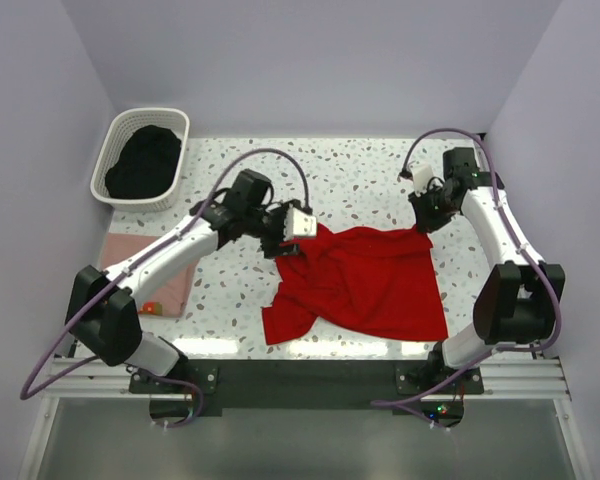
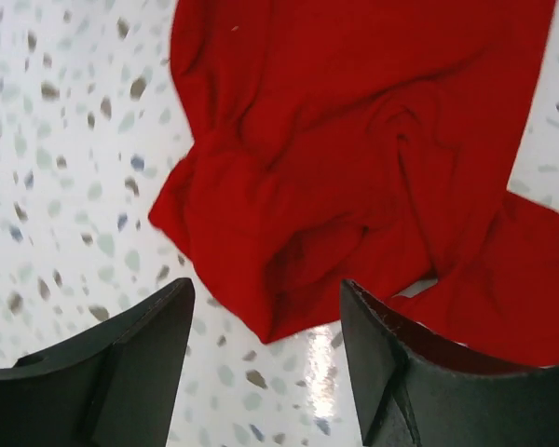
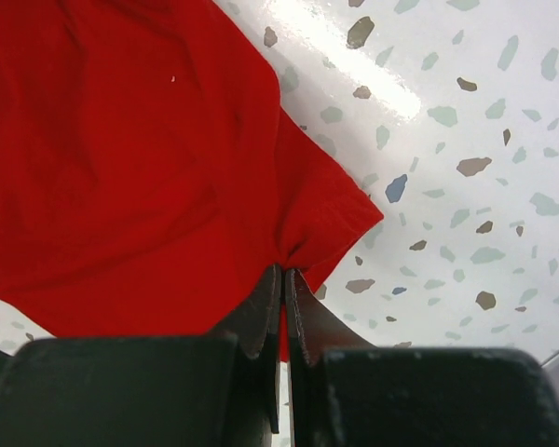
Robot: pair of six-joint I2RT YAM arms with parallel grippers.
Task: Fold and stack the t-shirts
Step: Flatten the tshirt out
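While the right gripper [image 3: 282, 279] clamps the two-o'clock corner of the red t-shirt [image 1: 370, 280] spread on the table [image 1: 380, 170], the left gripper [image 2: 265, 298] (jaws wide, holding nothing) hovers over its crumpled ten-o'clock corner.

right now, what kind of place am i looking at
Probably a robot test booth, not a home: plain walls box in a speckled table, two arms are bolted at its edge, and a laundry basket holds dark clothes.
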